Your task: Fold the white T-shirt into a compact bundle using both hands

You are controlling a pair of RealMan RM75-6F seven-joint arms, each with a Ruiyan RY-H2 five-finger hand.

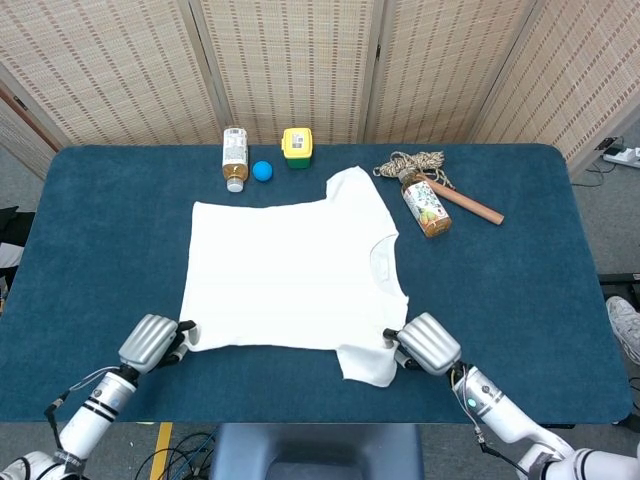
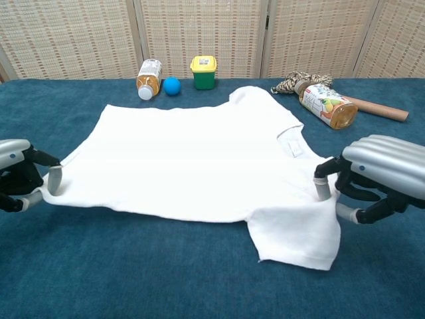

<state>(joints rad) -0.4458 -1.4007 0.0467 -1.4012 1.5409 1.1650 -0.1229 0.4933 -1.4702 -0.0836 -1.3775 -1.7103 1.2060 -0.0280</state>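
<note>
1. White T-shirt (image 2: 192, 159): soft matt cloth, lightly creased.
2. Bench (image 2: 166, 279): dark blue, matt, napped fabric cover.
3. Left hand (image 1: 150, 343) and right hand (image 1: 430, 343): smooth silver-grey shells, faint sheen.
4. Stick (image 1: 468, 203): bare wood.
5. Rope (image 1: 415, 162): coarse, twisted fibre.
6. Screens (image 1: 300, 60): woven, matt.

White T-shirt (image 1: 295, 272) covers mid table (image 1: 110, 240), near edge pinched at both corners: left hand (image 1: 150, 343) on hem corner, right hand (image 1: 428, 343) by sleeve. Bare blue cloth w/ room to pass: wide strip L of shirt, wide area R of shirt, narrow band btwn shirt & front edge. Far side crowded: tea bottle (image 1: 234, 157) lying, blue ball (image 1: 262, 171), yellow-green tub (image 1: 297, 146) in a row just beyond shirt's far edge; rope coil (image 1: 410, 162), lying juice bottle (image 1: 425, 204), wooden stick (image 1: 467, 202) clustered far R, near the far sleeve. Gap btwn tub & rope open. Screen panels (image 1: 300, 60) wall off the back.
</note>
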